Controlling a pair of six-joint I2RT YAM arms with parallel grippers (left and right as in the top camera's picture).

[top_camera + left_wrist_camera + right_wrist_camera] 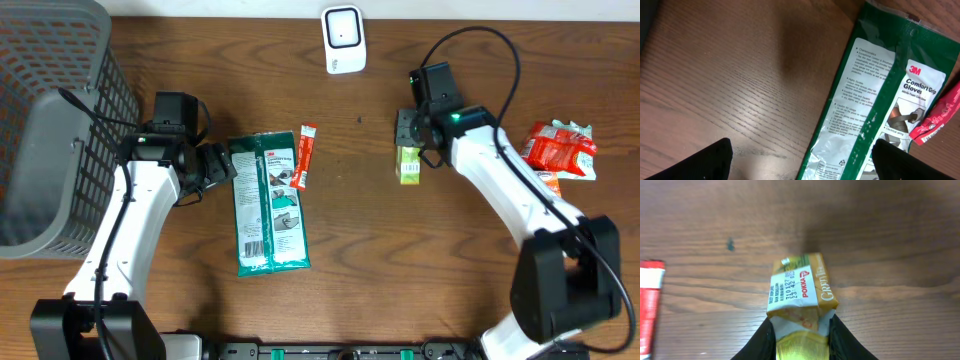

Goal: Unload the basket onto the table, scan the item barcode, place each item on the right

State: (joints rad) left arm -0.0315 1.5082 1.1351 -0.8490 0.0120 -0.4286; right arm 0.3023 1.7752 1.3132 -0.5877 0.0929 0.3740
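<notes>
The right gripper [409, 152] is clamped on a Pokka green tea carton [800, 287]. In the right wrist view its two dark fingers [761, 341] press the sides of the carton's near end, and the carton lies flat on the wooden table [360, 260], in the middle of the view.

Seen from overhead, the white barcode scanner [343, 38] stands at 11 o'clock from the carton, by the table's far edge. The gripper's own body sits over the carton's 12 o'clock end, on the scanner side.

A red sachet [304, 157] lies at 9 o'clock, apart from the carton, with its lower end resting on a green 3M Comfort Grip Gloves pack [268, 205]. Red snack packets [560, 148] lie at 3 o'clock.

The left gripper [218, 163] hangs with its jaws wide apart at the pack's 10 o'clock corner, holding nothing. A grey mesh basket [50, 120] fills the table's 9 o'clock side.
</notes>
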